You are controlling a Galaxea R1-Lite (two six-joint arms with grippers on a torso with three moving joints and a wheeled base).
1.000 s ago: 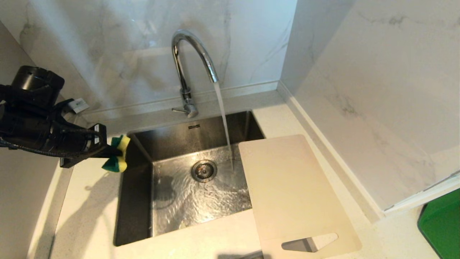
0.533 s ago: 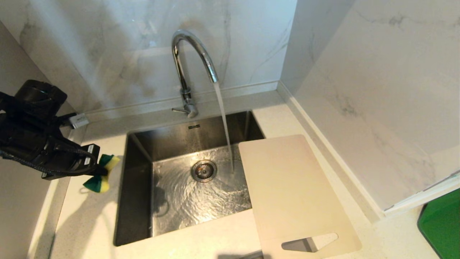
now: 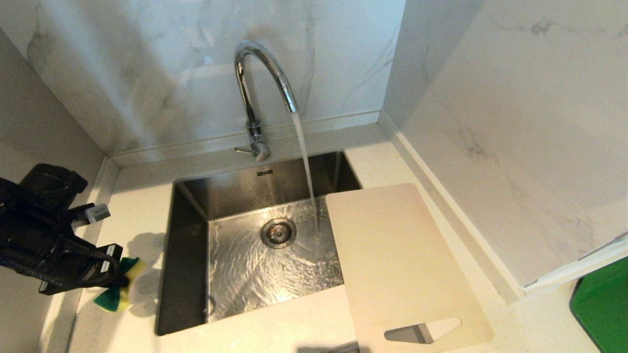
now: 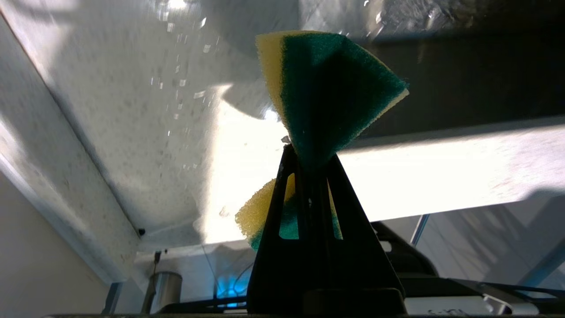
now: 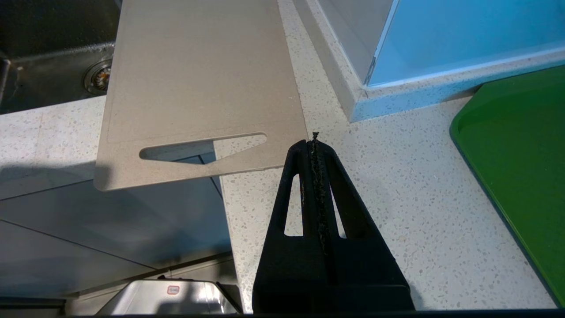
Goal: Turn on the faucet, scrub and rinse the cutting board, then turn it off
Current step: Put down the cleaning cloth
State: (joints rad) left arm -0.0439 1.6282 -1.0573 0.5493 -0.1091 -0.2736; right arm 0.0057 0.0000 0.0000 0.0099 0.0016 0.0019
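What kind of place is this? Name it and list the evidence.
Most likely a home-style kitchen: a steel sink set in a speckled countertop, a chrome faucet running water, and a cutting board lying across the sink's right edge.

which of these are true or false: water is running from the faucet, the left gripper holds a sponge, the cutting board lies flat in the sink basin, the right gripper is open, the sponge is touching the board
1. Water is running from the faucet. True.
2. The left gripper holds a sponge. True.
3. The cutting board lies flat in the sink basin. False: it rests across the sink's right edge and the countertop, its handle end overhanging the counter's front.
4. The right gripper is open. False: it is shut and empty, over the counter near the board's handle end.
5. The sponge is touching the board. False: it is across the sink from it.
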